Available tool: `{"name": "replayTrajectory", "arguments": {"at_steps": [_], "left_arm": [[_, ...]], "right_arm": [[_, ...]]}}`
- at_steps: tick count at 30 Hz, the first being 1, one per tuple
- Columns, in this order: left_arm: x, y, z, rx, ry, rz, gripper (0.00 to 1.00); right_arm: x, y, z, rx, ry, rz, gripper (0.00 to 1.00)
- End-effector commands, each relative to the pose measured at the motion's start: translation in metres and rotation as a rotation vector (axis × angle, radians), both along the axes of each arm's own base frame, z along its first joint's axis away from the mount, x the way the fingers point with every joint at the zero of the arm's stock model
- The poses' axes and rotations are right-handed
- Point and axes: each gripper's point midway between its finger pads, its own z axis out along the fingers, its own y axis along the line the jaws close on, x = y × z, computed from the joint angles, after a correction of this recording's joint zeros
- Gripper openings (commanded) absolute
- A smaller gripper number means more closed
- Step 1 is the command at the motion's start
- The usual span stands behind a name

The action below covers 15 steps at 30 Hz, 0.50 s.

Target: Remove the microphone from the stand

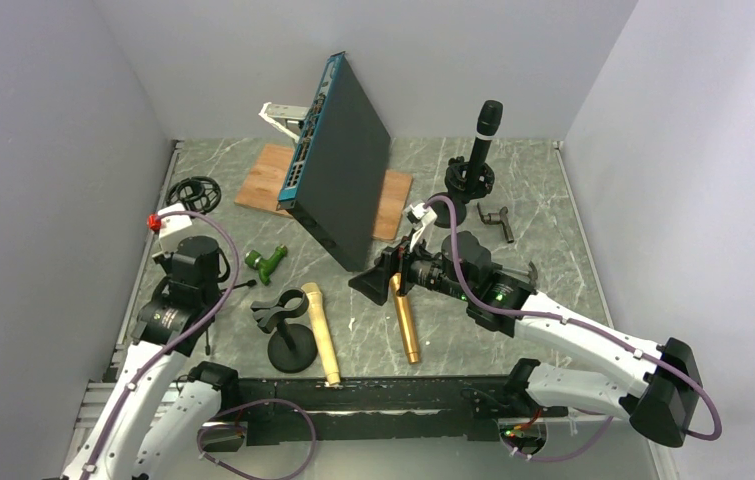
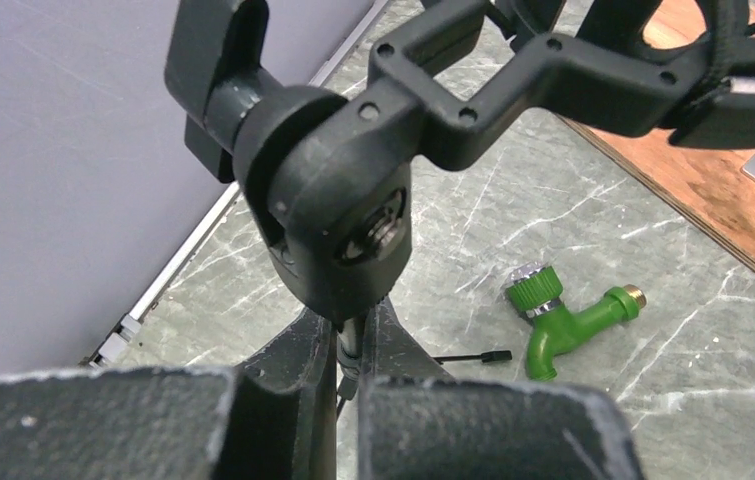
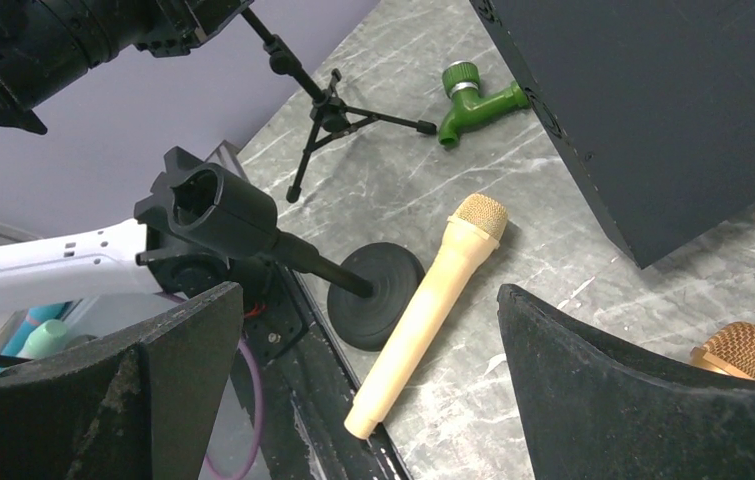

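Note:
A black microphone point(image 1: 487, 125) stands upright in a clip on a round-base stand point(image 1: 468, 190) at the back right. Two gold microphones lie on the table: one point(image 1: 321, 330) point(image 3: 423, 310) beside a round-base stand point(image 1: 290, 345) point(image 3: 378, 295) whose clip point(image 3: 208, 205) is empty, the other point(image 1: 408, 325) point(image 3: 748, 350) under my right arm. My right gripper point(image 1: 381, 275) point(image 3: 363, 300) is open and empty above the table's middle. My left gripper point(image 1: 198, 262) point(image 2: 353, 340) is shut on the thin stem of a small tripod stand point(image 3: 331, 112) with a shock mount point(image 1: 195, 193) point(image 2: 353, 180) on top.
A large black box point(image 1: 338, 165) point(image 3: 673, 100) leans on a wooden board point(image 1: 268, 175) at the back. A green faucet point(image 1: 268, 262) point(image 2: 563, 315) point(image 3: 473, 92) lies left of centre. A small metal fitting point(image 1: 496, 220) lies near the black microphone's stand. Walls close in on three sides.

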Motion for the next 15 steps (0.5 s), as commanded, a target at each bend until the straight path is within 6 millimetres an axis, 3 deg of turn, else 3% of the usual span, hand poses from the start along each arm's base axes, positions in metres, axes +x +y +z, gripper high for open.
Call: {"name": "replayTrajectory", "arguments": {"at_steps": [1, 8, 15], "left_arm": [[-0.004, -0.008, -0.007, -0.021, 0.033, -0.062, 0.0], [-0.006, -0.023, -0.012, -0.143, 0.001, -0.096, 0.0], [0.003, -0.057, -0.004, -0.278, -0.072, -0.243, 0.0]], "right_arm": [[0.003, 0.005, 0.015, 0.05, -0.036, 0.002, 1.0], [0.003, 0.003, 0.011, 0.042, -0.031, -0.01, 1.0], [0.004, 0.009, 0.004, 0.041, -0.006, 0.003, 1.0]]}}
